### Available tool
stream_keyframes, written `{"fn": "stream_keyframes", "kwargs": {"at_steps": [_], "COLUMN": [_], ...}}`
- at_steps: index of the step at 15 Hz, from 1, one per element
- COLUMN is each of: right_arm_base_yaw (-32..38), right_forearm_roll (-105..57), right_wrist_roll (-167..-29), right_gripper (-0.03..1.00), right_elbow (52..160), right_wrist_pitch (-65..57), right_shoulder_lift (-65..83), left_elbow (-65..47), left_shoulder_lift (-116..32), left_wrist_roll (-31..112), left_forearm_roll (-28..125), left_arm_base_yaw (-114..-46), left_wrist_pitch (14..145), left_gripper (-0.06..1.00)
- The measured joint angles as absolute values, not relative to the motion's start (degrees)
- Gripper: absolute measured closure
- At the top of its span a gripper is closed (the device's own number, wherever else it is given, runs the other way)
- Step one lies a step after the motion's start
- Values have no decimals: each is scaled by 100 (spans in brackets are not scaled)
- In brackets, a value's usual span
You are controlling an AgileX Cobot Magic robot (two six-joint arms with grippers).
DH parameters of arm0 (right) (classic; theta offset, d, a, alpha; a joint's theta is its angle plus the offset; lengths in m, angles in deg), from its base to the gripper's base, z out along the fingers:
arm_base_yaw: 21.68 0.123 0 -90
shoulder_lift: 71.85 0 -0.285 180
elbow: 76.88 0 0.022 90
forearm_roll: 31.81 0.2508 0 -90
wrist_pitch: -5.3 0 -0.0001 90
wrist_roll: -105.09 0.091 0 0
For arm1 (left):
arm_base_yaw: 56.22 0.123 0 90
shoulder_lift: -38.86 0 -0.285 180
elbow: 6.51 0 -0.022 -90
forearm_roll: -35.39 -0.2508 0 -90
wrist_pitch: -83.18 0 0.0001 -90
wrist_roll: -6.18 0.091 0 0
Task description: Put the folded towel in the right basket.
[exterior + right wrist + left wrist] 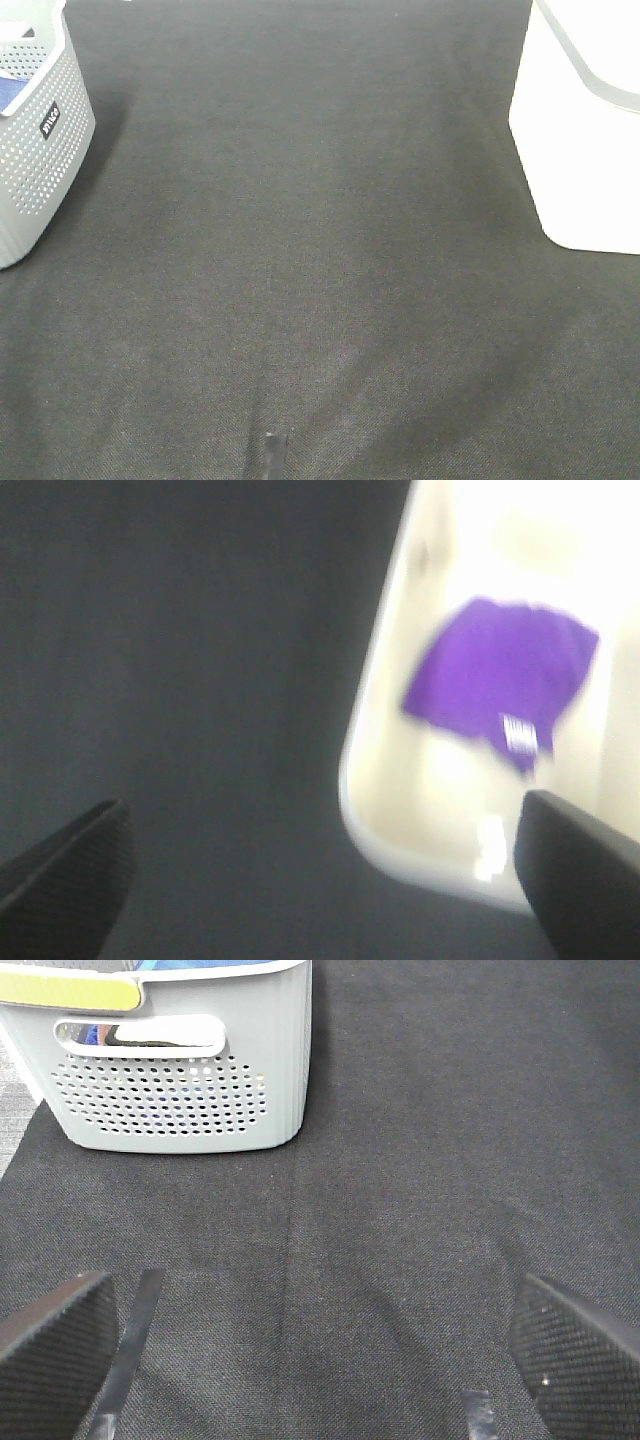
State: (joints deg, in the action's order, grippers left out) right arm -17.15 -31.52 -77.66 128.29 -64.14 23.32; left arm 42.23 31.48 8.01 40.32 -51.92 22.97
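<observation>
A folded purple towel (500, 675) lies on the floor of the white right basket (375, 810), seen blurred in the right wrist view. In the exterior high view the right basket (580, 130) stands at the far right and its inside is hidden. My right gripper (320, 880) is open and empty, above the mat beside the basket's near corner. My left gripper (320, 1345) is open and empty, well above the dark mat, facing the grey perforated left basket (180, 1090). Neither gripper shows in the exterior high view.
The grey left basket (35, 140) stands at the far left with something blue and white inside. A dark mat (310, 260) covers the table between the two baskets. A small dark object (271, 452) pokes up at the front edge.
</observation>
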Motion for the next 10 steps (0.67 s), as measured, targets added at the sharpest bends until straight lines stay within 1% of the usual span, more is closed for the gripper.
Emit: {"fn": "stream_keyframes", "kwargs": {"at_steps": [1,5,8,9,10], "right_arm_base_yaw": [-1715,-1715,-1715,-1715,-1715], "right_forearm_roll": [-3095,-2957,-3060,-3112,-3181], "right_wrist_roll": [-7760,-7749,-7749,-7749,-7749], "right_gripper": [-1,-1,-1,-1,-1], "right_elbow": [11649,8979,7839,7719,7403], "right_wrist_pitch": [-6414,-6460,-6471,-6471,-6471], "right_shoulder_lift": [1249,-1633,-3725,-3937,-4624], "left_elbow": [4223,4223,4223,4223,4223], "left_shoulder_lift": [3148,3148,3148,3148,3148], "left_wrist_roll": [801,801,801,801,801], "left_forearm_roll": [4032,4032,4032,4032,4032], "left_arm_base_yaw": [-5192,-5192,-5192,-5192,-5192], "left_wrist_pitch": [2297,2297,2297,2297,2297], "left_gripper": [-5,-5,-5,-5,-5]}}
